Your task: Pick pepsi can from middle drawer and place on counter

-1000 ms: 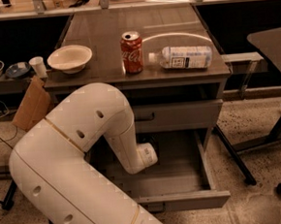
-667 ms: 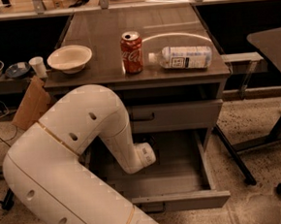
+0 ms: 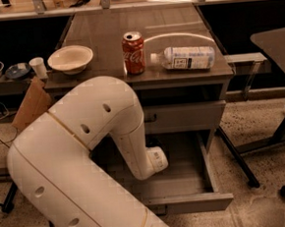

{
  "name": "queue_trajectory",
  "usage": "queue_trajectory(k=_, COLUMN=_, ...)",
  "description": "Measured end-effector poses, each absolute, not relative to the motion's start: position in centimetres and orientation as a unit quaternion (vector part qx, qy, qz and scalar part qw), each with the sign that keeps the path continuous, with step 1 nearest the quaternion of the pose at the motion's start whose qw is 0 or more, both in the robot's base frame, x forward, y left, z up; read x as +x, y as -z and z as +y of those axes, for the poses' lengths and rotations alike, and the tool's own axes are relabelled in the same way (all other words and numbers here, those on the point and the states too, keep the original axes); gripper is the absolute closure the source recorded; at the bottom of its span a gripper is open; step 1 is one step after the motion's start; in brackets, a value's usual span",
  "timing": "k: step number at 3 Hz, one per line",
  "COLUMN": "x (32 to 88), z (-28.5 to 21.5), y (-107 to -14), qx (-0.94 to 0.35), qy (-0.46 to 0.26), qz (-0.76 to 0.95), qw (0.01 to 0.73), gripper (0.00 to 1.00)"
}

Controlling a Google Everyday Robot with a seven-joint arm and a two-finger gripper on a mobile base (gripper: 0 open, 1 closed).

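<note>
Arm (image 3: 127, 136) inside open middle drawer (image 3: 189, 203), pincer hidden behind it, state unclear, red can (image 3: 133, 53), bowl (image 3: 70, 59) on counter (image 3: 125, 20)

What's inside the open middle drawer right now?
The arm reaches into the middle drawer. Bare grey floor shows at the drawer's right end as seen here. The arm covers the rest, so the tool and any pepsi can there are hidden.

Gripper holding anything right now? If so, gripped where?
Cannot tell. The gripper is out of sight behind the arm, down in the open middle drawer; no pepsi can shows.
</note>
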State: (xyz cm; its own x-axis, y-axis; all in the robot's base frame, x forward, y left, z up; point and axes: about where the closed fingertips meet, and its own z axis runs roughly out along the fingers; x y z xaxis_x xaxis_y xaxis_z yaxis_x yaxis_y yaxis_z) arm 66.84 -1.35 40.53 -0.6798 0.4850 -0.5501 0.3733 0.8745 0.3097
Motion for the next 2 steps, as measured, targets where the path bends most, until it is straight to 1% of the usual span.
queue_trajectory(k=1, x=65.0, z=-2.5, y=-42.0, qx=0.218, qy=-0.095, qz=0.917, qw=0.319, gripper=1.00)
queue_trajectory(k=2, x=62.7, z=-4.3, y=-43.4, qx=0.181, qy=-0.109, qz=0.931, qw=0.297, gripper=1.00)
